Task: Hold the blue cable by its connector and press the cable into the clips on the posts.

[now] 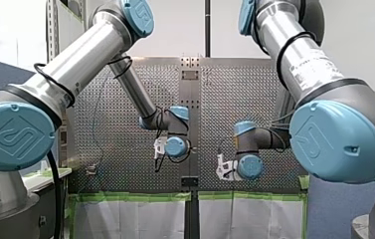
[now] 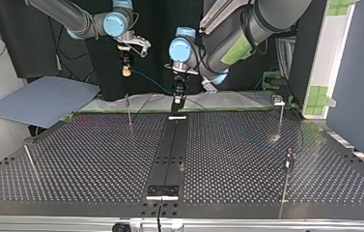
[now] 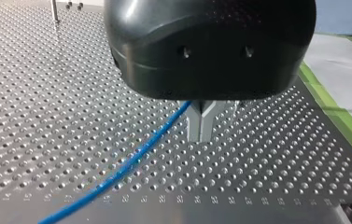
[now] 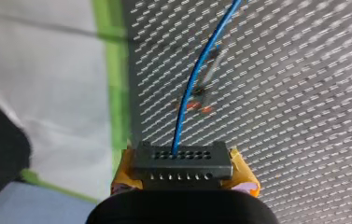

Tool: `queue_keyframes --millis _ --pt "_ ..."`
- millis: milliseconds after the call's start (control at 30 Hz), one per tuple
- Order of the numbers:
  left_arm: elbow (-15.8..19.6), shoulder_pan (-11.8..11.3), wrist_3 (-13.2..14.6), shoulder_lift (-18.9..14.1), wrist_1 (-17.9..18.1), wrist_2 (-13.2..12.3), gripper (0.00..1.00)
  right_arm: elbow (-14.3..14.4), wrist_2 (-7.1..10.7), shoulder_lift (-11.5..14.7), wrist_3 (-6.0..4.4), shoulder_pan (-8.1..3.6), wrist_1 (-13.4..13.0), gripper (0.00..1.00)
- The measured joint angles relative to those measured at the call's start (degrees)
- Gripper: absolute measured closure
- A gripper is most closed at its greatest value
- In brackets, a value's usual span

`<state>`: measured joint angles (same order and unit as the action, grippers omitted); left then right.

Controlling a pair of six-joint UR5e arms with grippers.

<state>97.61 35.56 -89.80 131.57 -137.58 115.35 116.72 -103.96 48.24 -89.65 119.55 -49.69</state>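
Observation:
In the right wrist view my right gripper [image 4: 183, 164] is shut on a black connector [image 4: 183, 158], held between its yellow pads [image 4: 243, 173]. The blue cable [image 4: 197, 74] leaves the connector and runs out over the perforated table. My left gripper [image 3: 201, 136] has its metal fingers [image 3: 195, 125] shut on the blue cable [image 3: 131, 161], which trails away just above the table. In the top view my right gripper [image 2: 126, 68] hangs high at the left and my left gripper [image 2: 177, 102] points down near the table's far edge. A thin post [image 2: 129, 110] stands below my right gripper.
More thin posts stand at the top view's right [image 2: 280, 118], [image 2: 287, 170] and near left [image 2: 31, 162]. A black rail [image 2: 170, 154] runs down the table's middle. Green tape [image 3: 337, 116] marks the table edge beside my left gripper. A grey-blue sheet [image 2: 39, 100] lies off the table at the left.

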Motion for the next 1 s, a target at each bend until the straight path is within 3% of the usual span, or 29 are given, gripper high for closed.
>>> queue_keyframes --millis 133,467,567,733,1000 --pt "-1.0 0.7 -0.4 1.1 -0.2 0.3 1.0 1.7 0.63 -2.2 0.4 -1.4 -2.2 1.0" --pt "-6.6 4.0 -0.8 6.9 -1.5 2.1 1.0 1.4 4.79 -6.9 4.48 -5.89 -6.9 1.0" --pt "-8.3 5.1 -0.6 8.6 -1.6 3.2 1.0 0.4 6.34 -8.2 5.13 -7.45 -8.5 1.0" --pt "-11.0 6.1 -0.4 11.3 -2.3 4.1 1.0 -1.3 8.91 -8.7 4.99 -10.02 -9.9 1.0" --pt "-15.1 6.9 -0.4 15.1 -2.9 5.7 1.0 -3.7 12.76 -8.7 4.75 -14.59 -8.2 1.0"
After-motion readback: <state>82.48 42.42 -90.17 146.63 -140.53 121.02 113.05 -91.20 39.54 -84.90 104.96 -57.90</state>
